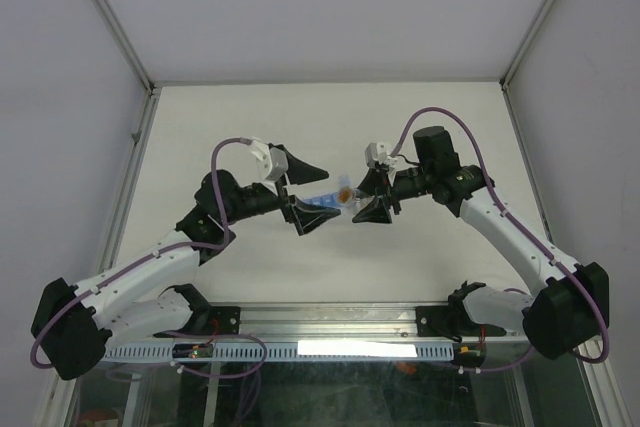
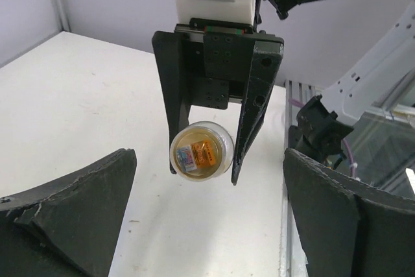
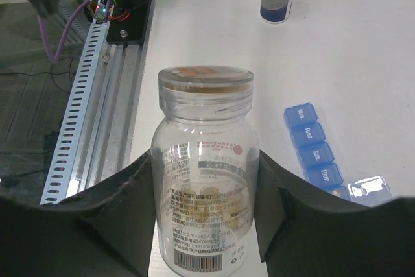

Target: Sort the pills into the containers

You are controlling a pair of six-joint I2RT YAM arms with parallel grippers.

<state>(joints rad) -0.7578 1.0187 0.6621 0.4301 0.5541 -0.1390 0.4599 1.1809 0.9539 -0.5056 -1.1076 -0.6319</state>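
1. Gripping the clear bottle [image 3: 206, 160] on both sides of its body, the right gripper [image 1: 368, 197] is clenched on it and holds it off the table [image 3: 363, 50]. The bottle is tipped well over.
2. The left gripper [image 1: 310, 190] stands wide apart and grasps nothing, facing the bottle from near by.
3. The pills [image 3: 224, 207] lie as a tan heap inside the bottle. Something tan, likely a pill, can be seen in the blue strip [image 3: 312, 147] of compartments, which lies on the table just beside the bottle with one lid flipped up at its near end.
4. A small white and blue container stands well apart from the strip.
5. The bottle looks light, stiff and smooth, so it may slip or turn between the pads, and a hold low on the body seems safest.
6. The pills look tiny and loose, likely to roll and scatter, so pouring slowly over one open compartment looks wiser than pinching them.
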